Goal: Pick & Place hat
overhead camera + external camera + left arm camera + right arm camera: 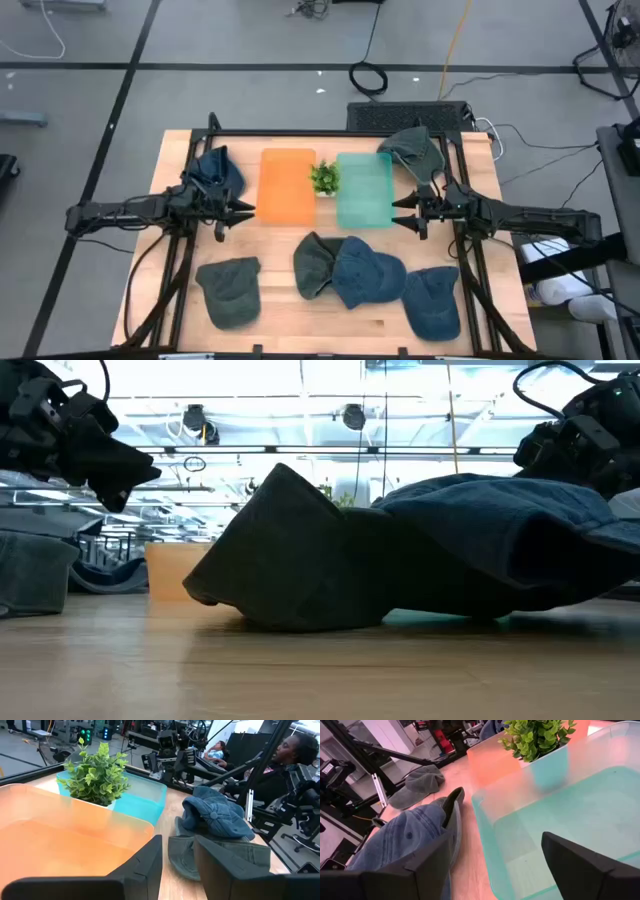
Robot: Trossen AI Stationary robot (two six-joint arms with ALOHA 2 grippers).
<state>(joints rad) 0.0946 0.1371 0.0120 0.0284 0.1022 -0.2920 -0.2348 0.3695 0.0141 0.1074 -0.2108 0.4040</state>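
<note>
Both claws empty beside the bins.
Left claw (243, 211), narrowly parted, and right claw (398, 212), wide open, flank the two bins on the bench (290, 320).

Soft matt cloth hats (366, 272), translucent glossy plastic bins (286, 186), smooth wood table (280, 305)

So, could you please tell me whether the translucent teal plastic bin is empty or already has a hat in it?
Empty: the translucent teal plastic bin shows only its bare floor in the high and right wrist views.
</note>
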